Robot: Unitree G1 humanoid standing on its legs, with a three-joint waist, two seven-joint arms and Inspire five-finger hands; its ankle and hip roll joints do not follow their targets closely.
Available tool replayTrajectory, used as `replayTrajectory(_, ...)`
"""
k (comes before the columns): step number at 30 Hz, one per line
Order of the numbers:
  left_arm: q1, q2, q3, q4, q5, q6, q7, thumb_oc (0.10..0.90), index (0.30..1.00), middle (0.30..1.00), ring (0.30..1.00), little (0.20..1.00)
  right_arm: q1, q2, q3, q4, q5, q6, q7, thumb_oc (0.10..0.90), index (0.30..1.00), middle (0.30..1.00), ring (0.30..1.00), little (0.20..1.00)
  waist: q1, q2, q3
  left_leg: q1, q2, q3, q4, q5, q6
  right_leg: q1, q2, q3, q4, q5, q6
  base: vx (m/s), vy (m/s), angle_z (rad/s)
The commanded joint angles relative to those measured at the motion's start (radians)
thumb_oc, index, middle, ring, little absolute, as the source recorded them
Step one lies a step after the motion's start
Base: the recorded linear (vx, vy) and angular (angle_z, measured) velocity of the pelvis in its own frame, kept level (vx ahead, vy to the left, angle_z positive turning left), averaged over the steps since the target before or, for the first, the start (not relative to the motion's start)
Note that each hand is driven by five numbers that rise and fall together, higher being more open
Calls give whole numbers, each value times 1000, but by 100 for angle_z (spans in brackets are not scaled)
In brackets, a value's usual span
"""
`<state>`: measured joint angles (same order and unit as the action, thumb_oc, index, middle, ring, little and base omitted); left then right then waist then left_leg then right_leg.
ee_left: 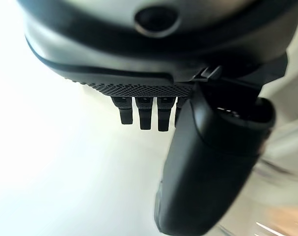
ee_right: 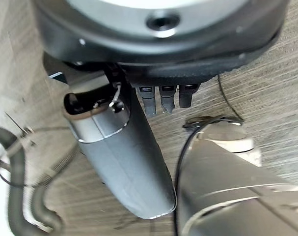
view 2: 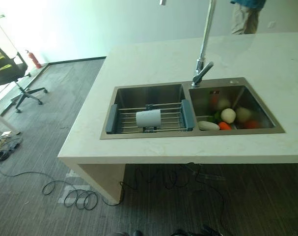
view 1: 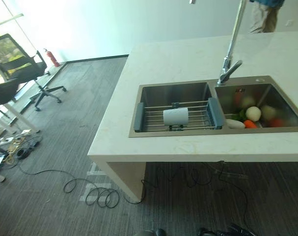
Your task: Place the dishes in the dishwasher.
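Task barely begun, by my read: nothing is picked up and no dishwasher can be made out in the head views.

The cup (view 1: 176, 117), white, lies on its side on the rack (view 1: 153, 118), which spans the left basin of the sink (view 1: 139, 105). The rack has grey end grips at 9 and 3 o'clock of the cup. Right basin, at 3 o'clock from the cup, holds vegetables (view 1: 253, 114): a pale round one, something orange, something green, a white long one near the front edge. The tap (view 1: 229, 69) stands at 12 o'clock of the basin divider, on the counter (view 1: 188, 59).

Left hand (ee_left: 149, 110): seen from its wrist, fingers are straight and relaxed, thumb out, nothing held, pale blur behind it. Right hand (ee_right: 163, 98): same, fingers slack and released, thumb extended, holding nothing, carpet floor (ee_right: 266, 73) beyond. The right looks parked low at the robot's side, the left is raised and moving fast, both well apart from the sink.

Off-task: a chair (view 1: 21, 69) at 9 o'clock of the counter, a red extinguisher (view 1: 51, 58) by the wall, a person (view 1: 264, 14) standing at 12 o'clock behind the counter.

Left to do: approach, grasp cup, find the dishwasher, load it. Basically everything.
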<state>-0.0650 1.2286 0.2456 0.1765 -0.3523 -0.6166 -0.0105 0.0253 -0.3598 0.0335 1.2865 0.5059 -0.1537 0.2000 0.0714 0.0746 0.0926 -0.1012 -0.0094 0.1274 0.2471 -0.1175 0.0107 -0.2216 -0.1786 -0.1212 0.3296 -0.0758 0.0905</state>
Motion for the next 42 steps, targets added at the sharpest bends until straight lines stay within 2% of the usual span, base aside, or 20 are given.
replayTrajectory(1,-100,-10,40,53,-71,143,-173,800,900,900,900,900,-52,-23,-32,-26,64,-21,16,800,900,900,900,900,-18,21,11,-17,32,-112,53,-150,-25,131,36,-10,-30,-161,70,16,-50,-31)
replayTrajectory(2,-118,-23,16,31,-69,170,-191,800,900,900,900,900,-53,-21,-36,-26,64,-18,20,800,900,900,900,900,-23,19,11,-16,33,-109,53,-151,-24,130,37,-7,-30,-159,70,7,-47,-39)
replayTrajectory(4,-182,-72,-62,-22,-77,271,-247,800,900,900,900,900,-50,-15,-51,-21,76,-16,22,800,900,900,900,900,-36,17,11,-9,33,-102,53,-155,-20,126,42,7,-30,-156,70,11,-52,-35)
replayTrajectory(7,-240,-102,-133,1,-32,305,-283,800,900,900,900,900,-41,-8,-62,-12,78,-20,23,800,900,900,900,900,-58,16,12,-1,33,-89,53,-157,-18,122,49,26,-30,-147,73,22,-44,-20)
replayTrajectory(8,-293,-111,-196,25,-15,334,-294,800,900,900,900,900,-27,-3,-73,-9,90,-18,11,800,900,900,900,900,-77,12,16,6,35,-74,53,-159,-17,118,55,42,-30,-139,76,18,-42,-34)
replayTrajectory(10,-320,-118,-222,42,2,350,-300,800,900,900,900,900,-15,-2,-79,-3,103,-15,5,800,900,900,900,900,-92,10,19,9,37,-65,53,-159,-17,115,58,54,-30,-134,76,13,-30,-27)
replayTrajectory(14,-378,-126,-285,103,47,349,-294,800,900,900,900,900,22,-2,-109,11,108,-4,9,800,900,900,900,900,-127,6,27,17,43,-39,53,-161,-17,106,67,79,-30,-122,78,12,-17,-17)
replayTrajectory(22,-457,-157,-365,139,108,391,-278,800,900,900,900,900,54,5,-118,-10,99,-9,37,800,900,900,900,900,-159,-5,33,21,46,-13,53,-162,-17,92,68,97,-30,-110,81,15,-18,-13)
replayTrajectory(36,-461,-227,-397,150,152,430,-268,800,900,900,900,900,65,22,-74,-74,63,-13,33,800,900,900,900,900,-172,-8,53,7,40,1,53,-158,-14,72,59,96,-30,-105,80,3,-2,-3)
replayTrajectory(42,-448,-246,-387,165,183,431,-180,800,900,900,900,900,75,29,-67,-86,59,-14,26,800,900,900,900,900,-174,-5,68,-1,33,1,53,-155,-12,62,54,96,-30,-103,81,0,0,0)
